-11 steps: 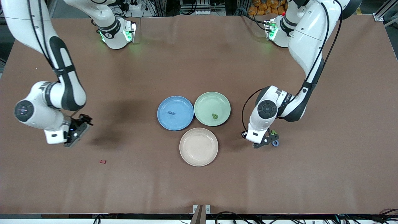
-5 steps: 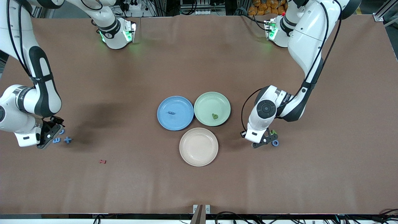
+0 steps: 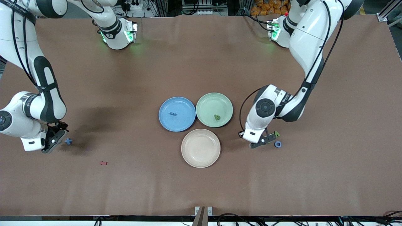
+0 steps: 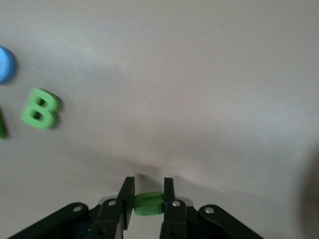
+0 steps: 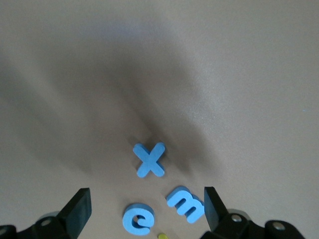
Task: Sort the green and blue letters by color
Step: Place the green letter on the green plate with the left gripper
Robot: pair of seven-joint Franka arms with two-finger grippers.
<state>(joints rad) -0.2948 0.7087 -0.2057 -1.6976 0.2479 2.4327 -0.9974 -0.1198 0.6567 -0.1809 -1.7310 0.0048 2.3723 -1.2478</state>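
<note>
My left gripper (image 3: 262,141) hangs low over the table beside the beige plate (image 3: 188,147), shut on a small green letter (image 4: 148,203). A green B (image 4: 41,108) and a blue ring (image 3: 278,144) lie on the table close to it; the ring also shows in the left wrist view (image 4: 4,63). My right gripper (image 5: 147,201) is open low over the table at the right arm's end (image 3: 51,142). A blue e (image 5: 138,219) and a blue m (image 5: 187,203) lie between its fingers. A blue x (image 3: 68,141) lies just past them (image 5: 149,159).
The blue plate (image 3: 185,106) holds a blue letter (image 3: 172,113). The green plate (image 3: 207,105) beside it holds a green letter (image 3: 216,117). A small dark-red letter (image 3: 103,163) lies nearer the front camera than the blue x. A yellow bit (image 5: 160,236) shows by the e.
My right arm swung toward its end of the table and came down over the blue e and m. My left gripper shifted toward the plates, away from the blue ring.
</note>
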